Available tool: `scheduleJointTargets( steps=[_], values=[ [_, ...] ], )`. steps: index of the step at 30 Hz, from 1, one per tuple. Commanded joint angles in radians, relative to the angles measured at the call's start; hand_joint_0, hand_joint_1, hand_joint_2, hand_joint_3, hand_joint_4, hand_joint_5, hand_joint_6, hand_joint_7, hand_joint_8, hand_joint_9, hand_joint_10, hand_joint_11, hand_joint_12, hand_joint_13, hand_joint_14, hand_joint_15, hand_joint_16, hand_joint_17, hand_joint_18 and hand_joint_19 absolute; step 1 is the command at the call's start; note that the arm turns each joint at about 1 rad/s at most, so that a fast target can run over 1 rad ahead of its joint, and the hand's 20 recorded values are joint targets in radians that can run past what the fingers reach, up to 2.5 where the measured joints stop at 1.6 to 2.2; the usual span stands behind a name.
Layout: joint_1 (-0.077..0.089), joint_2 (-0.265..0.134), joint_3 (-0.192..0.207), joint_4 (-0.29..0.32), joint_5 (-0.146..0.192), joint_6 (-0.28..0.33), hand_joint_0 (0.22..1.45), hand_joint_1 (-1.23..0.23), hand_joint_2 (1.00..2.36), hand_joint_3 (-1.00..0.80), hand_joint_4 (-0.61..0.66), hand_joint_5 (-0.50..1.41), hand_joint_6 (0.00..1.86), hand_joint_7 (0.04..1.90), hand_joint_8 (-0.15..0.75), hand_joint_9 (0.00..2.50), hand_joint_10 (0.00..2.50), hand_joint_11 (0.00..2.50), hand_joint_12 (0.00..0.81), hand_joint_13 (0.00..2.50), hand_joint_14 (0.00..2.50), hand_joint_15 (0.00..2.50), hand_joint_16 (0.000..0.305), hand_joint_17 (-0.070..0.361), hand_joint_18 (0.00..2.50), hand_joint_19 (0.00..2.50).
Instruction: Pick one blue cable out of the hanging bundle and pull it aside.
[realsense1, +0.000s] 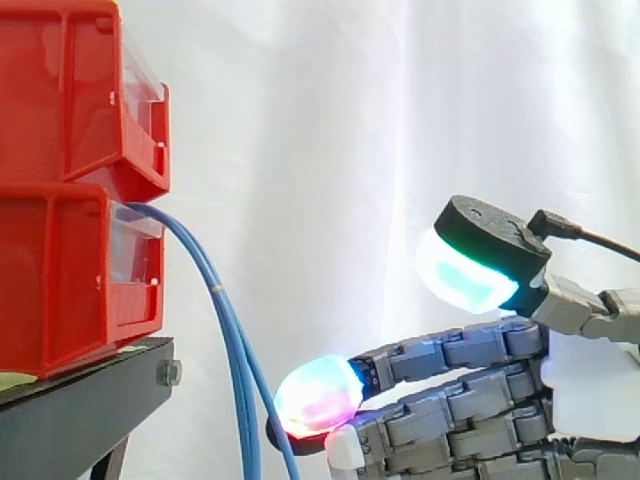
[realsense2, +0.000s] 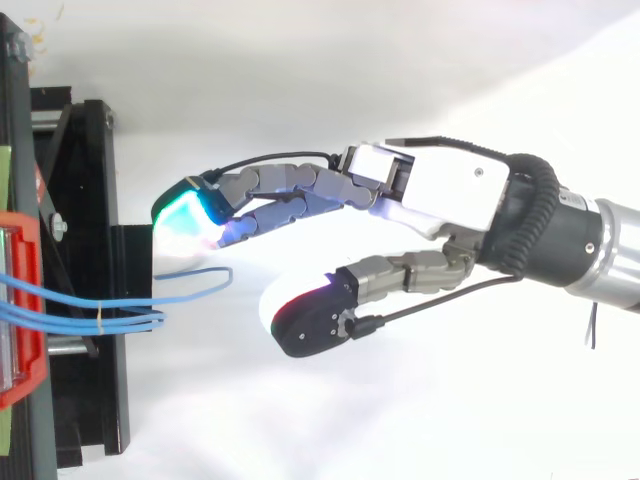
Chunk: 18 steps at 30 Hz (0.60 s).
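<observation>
Hand (realsense2: 450, 188) just right of the bins (realsense1: 60, 280), fingers outstretched, thumb spread apart, gripping nothing. Blue cables (realsense2: 100, 318) hang from the lower bin, beside the fingertips (realsense1: 318, 395). Black stand (realsense1: 80, 410) beneath the bins. White curtain (realsense1: 350, 150) behind.

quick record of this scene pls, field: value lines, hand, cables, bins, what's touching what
red bins: two, stacked on the black stand
blue cables: leave the lower bin's front and hang down in a bundle
hand: open, fingers stretched toward the bundle, thumb held apart
hold: no cable between fingers and thumb
nearest pad: right beside the bundle; touching or not, cannot tell
backdrop: white curtain
</observation>
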Motion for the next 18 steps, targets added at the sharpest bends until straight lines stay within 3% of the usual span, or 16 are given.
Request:
scheduleJointTargets(
  steps=[1,3,5,11,12,17,18],
  values=[
    [0.0,-0.015,0.002,0.005,0.001,-0.002,0.49,-0.55,1.0,-0.5,0.25,-0.17,0.5,0.73,0.262,0.47,0.0,0.0,0.353,0.26,0.0,0.1,0.055,0.123,0.12,0.25],
    [0.002,-0.021,0.005,0.006,0.0,0.001,0.49,-0.55,1.0,-0.5,0.25,-0.17,0.5,0.73,0.263,0.47,0.0,0.0,0.354,0.27,0.0,0.11,0.055,0.123,0.13,0.26],
    [0.002,-0.063,0.022,0.025,0.001,0.021,0.49,-0.54,1.0,-0.5,0.25,-0.16,0.5,0.73,0.263,0.47,0.0,0.0,0.352,0.27,0.0,0.11,0.055,0.123,0.13,0.26],
    [0.0,-0.094,0.042,0.029,0.0,0.033,0.49,-0.54,1.0,-0.5,0.25,-0.16,0.5,0.74,0.265,0.48,0.0,0.0,0.351,0.27,0.0,0.11,0.054,0.122,0.14,0.26],
    [-0.002,-0.135,0.082,0.029,-0.005,0.042,0.49,-0.54,1.0,-0.5,0.25,-0.16,0.5,0.74,0.266,0.48,0.0,0.0,0.351,0.27,0.0,0.11,0.054,0.122,0.14,0.26],
    [0.002,-0.173,0.143,0.026,-0.025,0.053,0.5,-0.54,1.0,-0.5,0.25,-0.16,0.5,0.74,0.266,0.49,0.0,0.0,0.351,0.28,0.0,0.11,0.054,0.12,0.15,0.26],
    [0.002,-0.19,0.172,0.022,-0.034,0.053,0.5,-0.54,1.0,-0.5,0.25,-0.16,0.5,0.74,0.267,0.49,0.0,0.0,0.351,0.28,0.0,0.11,0.053,0.12,0.15,0.26]
  ],
)
